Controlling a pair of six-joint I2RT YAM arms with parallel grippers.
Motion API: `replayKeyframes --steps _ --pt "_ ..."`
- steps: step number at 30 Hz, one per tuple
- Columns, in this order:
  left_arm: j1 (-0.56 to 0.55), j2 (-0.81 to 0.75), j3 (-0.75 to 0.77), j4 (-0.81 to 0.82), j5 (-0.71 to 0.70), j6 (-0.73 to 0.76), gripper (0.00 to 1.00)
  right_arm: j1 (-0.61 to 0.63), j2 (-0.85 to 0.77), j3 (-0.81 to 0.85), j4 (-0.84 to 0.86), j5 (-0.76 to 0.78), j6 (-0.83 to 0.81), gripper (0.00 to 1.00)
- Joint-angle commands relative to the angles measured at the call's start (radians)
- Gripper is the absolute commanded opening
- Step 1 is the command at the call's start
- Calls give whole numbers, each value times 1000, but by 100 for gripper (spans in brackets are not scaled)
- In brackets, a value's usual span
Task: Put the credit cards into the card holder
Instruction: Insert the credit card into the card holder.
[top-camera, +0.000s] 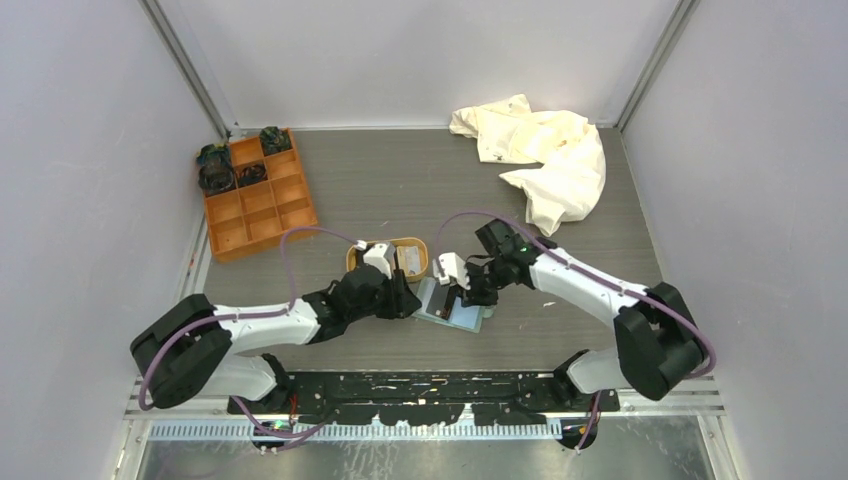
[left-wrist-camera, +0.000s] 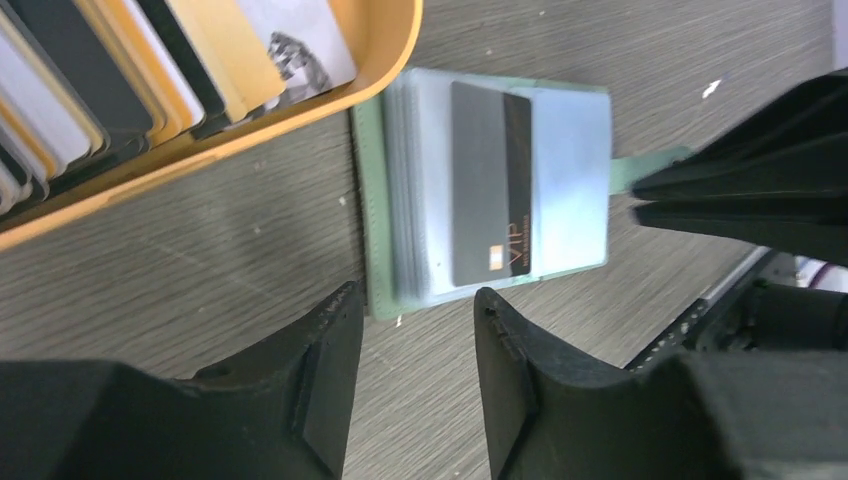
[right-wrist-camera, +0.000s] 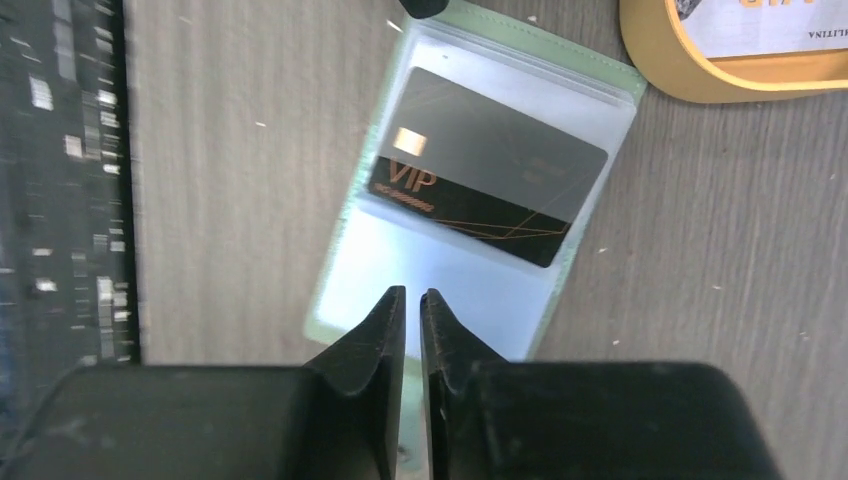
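The top view is evenly and softly lit from above, and only faint shadows are cast on the table (top-camera: 400, 190). In the right wrist view a pale bluish glare is spread over the clear sleeve of the card holder (right-wrist-camera: 430, 270), and the right gripper's fingers (right-wrist-camera: 375, 340) are rendered soft and featureless. The left wrist view is slightly blurred, and the left gripper's fingers (left-wrist-camera: 320, 370) are left dark.
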Motion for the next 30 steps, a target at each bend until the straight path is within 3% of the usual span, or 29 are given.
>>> replayKeyframes --steps 1,6,14,22,30 --pt "26 41 36 119 56 -31 44 88 66 1 160 238 -76 15" --pt "33 86 51 98 45 -16 36 142 139 13 215 339 -22 12" --pt "34 181 88 111 106 1 36 200 196 18 265 419 9 11" --pt "34 242 90 158 156 -20 33 231 185 13 339 409 95 12" --pt "34 197 65 171 152 -42 36 208 156 38 305 342 169 13"
